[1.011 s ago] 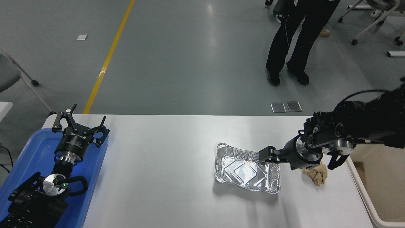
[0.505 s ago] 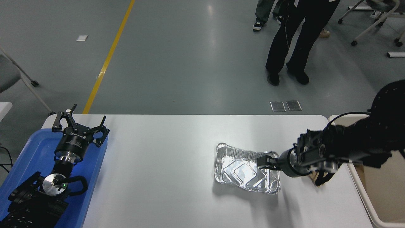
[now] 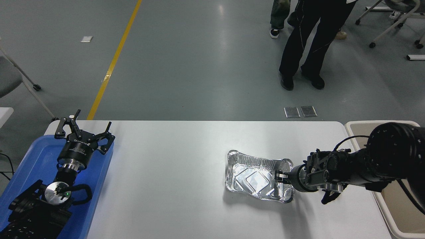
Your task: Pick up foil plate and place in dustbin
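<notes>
The foil plate [image 3: 254, 179] is gleaming silver, its ribbed walls and embossed diamond bottom catching the light on the white table [image 3: 172, 172]. The dustbin [image 3: 396, 219] is showing beige. Both arms are looking black, and a blue tray [image 3: 30, 166] is sitting bright at the left.

Bright overhead light glares off the foil plate [image 3: 255, 177] and grey floor [image 3: 199, 59]; soft shadows, sharp focus.

Dustbin [image 3: 357, 128] cut off by right edge, people [image 3: 307, 39] at top cropped above the legs, right gripper [image 3: 282, 175] fingertips hidden at foil plate [image 3: 255, 177] wall, blue tray [image 3: 31, 159] partly under left arm
</notes>
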Robot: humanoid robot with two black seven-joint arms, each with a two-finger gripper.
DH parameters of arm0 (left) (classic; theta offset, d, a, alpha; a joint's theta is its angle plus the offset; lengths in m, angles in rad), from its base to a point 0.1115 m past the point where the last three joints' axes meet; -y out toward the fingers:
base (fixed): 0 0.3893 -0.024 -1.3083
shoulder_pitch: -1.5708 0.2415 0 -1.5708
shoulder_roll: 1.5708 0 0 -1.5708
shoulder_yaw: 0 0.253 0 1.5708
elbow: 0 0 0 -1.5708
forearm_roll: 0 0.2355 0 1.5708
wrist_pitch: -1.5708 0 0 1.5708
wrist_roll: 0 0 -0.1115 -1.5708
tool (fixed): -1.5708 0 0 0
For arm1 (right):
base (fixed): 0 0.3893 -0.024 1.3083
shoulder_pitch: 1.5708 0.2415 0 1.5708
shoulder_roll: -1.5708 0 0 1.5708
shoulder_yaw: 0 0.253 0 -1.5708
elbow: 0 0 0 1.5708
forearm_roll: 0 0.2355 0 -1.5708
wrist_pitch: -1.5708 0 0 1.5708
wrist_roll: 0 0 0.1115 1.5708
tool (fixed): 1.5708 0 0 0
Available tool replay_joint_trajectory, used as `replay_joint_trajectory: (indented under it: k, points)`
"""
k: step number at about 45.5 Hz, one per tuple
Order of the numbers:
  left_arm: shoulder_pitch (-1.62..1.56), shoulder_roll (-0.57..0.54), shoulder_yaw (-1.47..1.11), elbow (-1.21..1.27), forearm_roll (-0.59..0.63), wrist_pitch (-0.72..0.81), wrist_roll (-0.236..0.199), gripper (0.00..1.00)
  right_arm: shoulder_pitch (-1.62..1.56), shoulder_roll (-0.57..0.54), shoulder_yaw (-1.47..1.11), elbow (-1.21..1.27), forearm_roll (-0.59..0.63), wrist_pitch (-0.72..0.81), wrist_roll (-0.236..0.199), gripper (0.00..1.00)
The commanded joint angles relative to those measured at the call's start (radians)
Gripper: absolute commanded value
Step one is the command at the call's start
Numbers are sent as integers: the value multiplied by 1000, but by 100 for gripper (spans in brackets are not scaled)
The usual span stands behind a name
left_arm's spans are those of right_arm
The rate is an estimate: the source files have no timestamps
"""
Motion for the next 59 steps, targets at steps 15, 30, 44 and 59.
replay_joint_trajectory:
  k: [15,30,44,59]
  points:
    - [0,0,-1,0,0,0,0,99,41,-4,-15,9,-14,9,3,0]
    - [-2,0,1,0,2,0,5,99,359,-111,-16,348,-57,61,20,0]
    - [0,2,1,0,2,0,3,99,744,-289,-21,632,-112,265,33,0]
    - [0,0,-1,0,0,0,0,99,1119,-422,-41,658,-120,606,33,0]
